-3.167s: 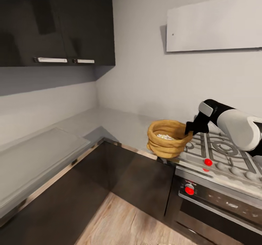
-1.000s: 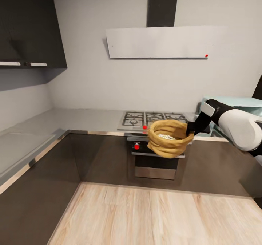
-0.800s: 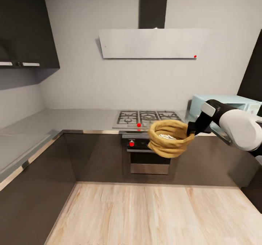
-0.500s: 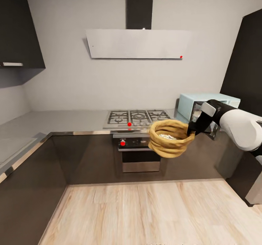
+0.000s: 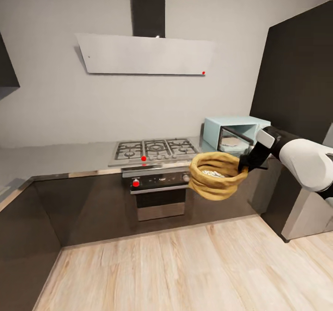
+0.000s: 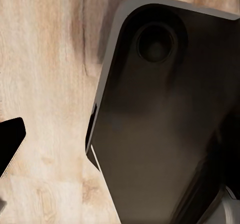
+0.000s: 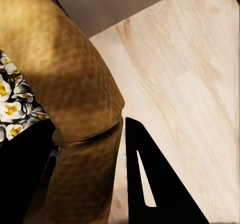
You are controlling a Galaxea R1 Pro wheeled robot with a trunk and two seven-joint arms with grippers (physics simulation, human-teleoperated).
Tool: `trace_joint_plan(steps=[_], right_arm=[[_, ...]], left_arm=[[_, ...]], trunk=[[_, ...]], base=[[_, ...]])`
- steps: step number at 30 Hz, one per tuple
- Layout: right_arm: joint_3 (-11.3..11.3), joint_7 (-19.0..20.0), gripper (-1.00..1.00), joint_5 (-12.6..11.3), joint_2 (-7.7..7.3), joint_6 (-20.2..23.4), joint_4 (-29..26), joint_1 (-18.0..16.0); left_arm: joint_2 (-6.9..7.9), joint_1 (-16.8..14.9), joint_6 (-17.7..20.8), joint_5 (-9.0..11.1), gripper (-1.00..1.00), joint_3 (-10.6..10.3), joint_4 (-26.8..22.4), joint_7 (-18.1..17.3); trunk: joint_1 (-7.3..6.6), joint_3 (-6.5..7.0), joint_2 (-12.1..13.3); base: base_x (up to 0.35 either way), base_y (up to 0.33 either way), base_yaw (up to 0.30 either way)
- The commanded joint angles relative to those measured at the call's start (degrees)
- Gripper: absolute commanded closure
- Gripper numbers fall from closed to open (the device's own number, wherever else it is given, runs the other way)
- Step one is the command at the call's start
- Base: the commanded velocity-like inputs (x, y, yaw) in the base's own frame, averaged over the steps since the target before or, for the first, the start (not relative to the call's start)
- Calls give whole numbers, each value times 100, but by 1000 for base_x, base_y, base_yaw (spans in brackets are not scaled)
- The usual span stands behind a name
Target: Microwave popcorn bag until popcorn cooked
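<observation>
My right gripper [image 5: 243, 164] is shut on the rim of the tan-brown popcorn bag [image 5: 216, 174], holding it in the air in front of the cabinets. White and yellow kernels [image 7: 11, 109] show inside the bag's mouth. In the right wrist view, the bag wall [image 7: 75, 84] is pinched between the black fingers [image 7: 145, 184]. The mint-blue microwave [image 5: 217, 131] stands on the grey countertop [image 5: 60, 156] just behind the bag, its front looking open with a pale turntable inside. One black finger [image 6: 11, 143] of my left gripper hangs over the wood floor, far out to the side.
A steel gas hob [image 5: 155, 149] with a dark oven [image 5: 159, 191] below sits left of the microwave, under a white hood [image 5: 143, 54]. A tall dark cabinet [image 5: 296, 94] rises at the right. The robot's dark base [image 6: 160, 124] stands on wood flooring [image 5: 185, 265].
The whole view has swung right: the corner and upper cabinets slid out, and the microwave and tall cabinet came in. The bag stays held in my right gripper.
</observation>
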Motion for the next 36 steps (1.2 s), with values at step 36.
trace_joint_plan(steps=[36], right_arm=[[-40,-59,100,-31,-2,-4,11,-9]], left_arm=[[-18,-3,9,-6,-100,6,-4,11]], trunk=[[0,-7,-4]], base=[[133,-176,-236]])
